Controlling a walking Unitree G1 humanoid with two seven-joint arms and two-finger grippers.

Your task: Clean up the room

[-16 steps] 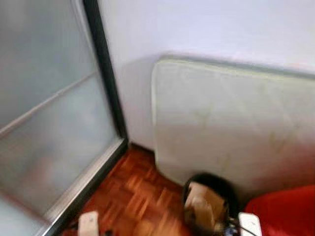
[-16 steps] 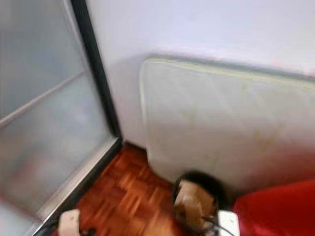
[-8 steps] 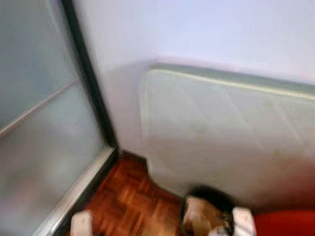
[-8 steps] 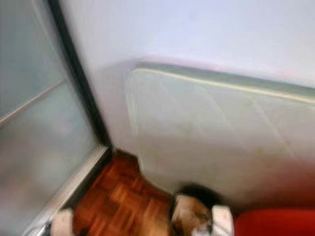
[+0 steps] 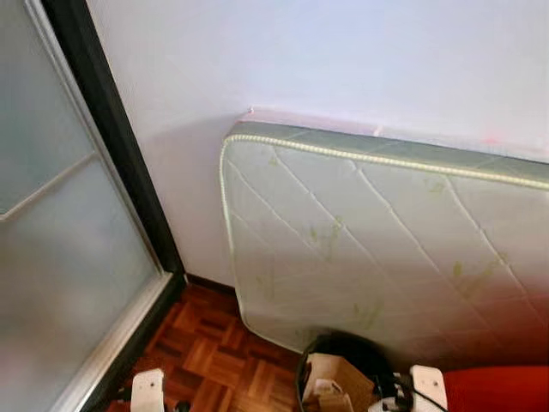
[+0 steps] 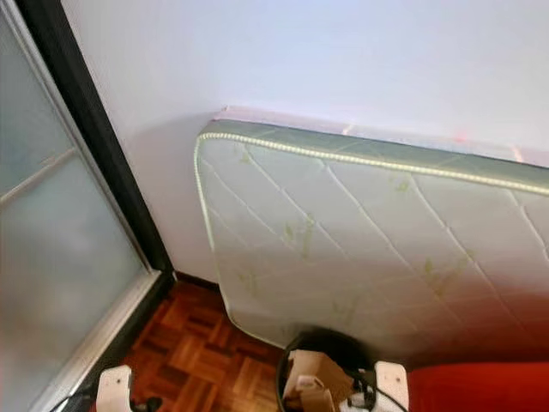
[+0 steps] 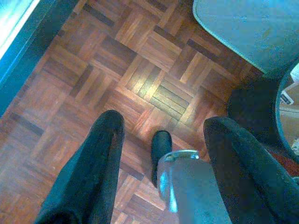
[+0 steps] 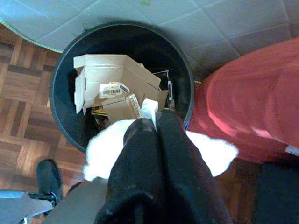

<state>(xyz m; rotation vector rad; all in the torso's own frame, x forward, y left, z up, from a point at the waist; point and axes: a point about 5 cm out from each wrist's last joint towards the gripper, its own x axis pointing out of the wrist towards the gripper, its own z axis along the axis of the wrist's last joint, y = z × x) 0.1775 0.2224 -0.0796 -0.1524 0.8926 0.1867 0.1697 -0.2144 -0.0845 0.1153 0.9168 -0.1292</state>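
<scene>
My right gripper (image 8: pixel 154 122) is shut on a crumpled white paper (image 8: pixel 108 148) and hangs right above a black round bin (image 8: pixel 60 88). Folded cardboard boxes (image 8: pixel 107 74) lie inside the bin. In the head views the bin (image 5: pixel 302 373) stands on the floor against a leaning mattress (image 5: pixel 386 240), with my right wrist (image 5: pixel 426 386) beside it. My left gripper (image 7: pixel 163 122) is open over bare parquet (image 7: pixel 154 56), with nothing between its fingers.
A red soft thing (image 8: pixel 247 93) lies close beside the bin. A frosted sliding door (image 5: pixel 51 257) with a dark frame stands on the left. The white wall (image 5: pixel 343 60) is behind the mattress. My own foot (image 7: pixel 161 144) stands below the left gripper.
The head camera has swung, so the whole picture shifted left and sharpened; the bin now sits lower in view. Nothing in the room itself has visibly moved.
</scene>
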